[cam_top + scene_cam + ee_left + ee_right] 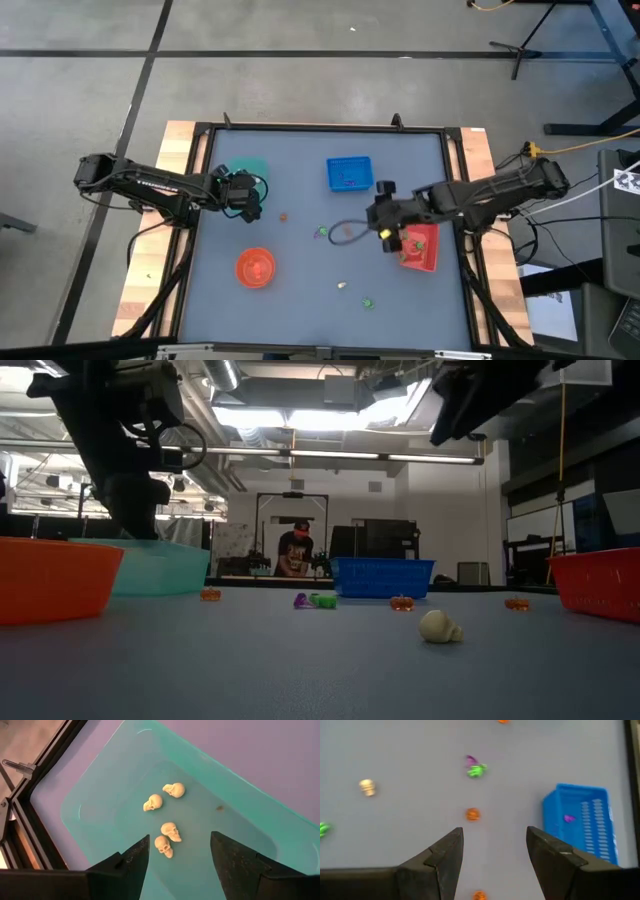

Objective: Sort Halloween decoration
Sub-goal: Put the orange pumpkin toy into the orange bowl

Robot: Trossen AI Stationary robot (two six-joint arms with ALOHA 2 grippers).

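My left gripper (180, 854) hangs open over the teal tray (105, 795), with nothing between its fingers. Several cream skulls (169, 831) lie on that tray's floor. My right gripper (495, 847) stands open above the bare mat between the red tray (428, 250) and the blue tray (582, 820). Loose trinkets lie on the mat before it: an orange one (473, 814), a green one (477, 770) next to a purple one (470, 759), and a cream one (367, 787). A purple piece (568, 818) lies in the blue tray.
An orange round bowl (255, 267) stands at the near left of the mat. Another green trinket (367, 300) lies toward the near edge. A raised dark frame (320, 128) borders the table. A person (294, 552) stands far off in the room behind.
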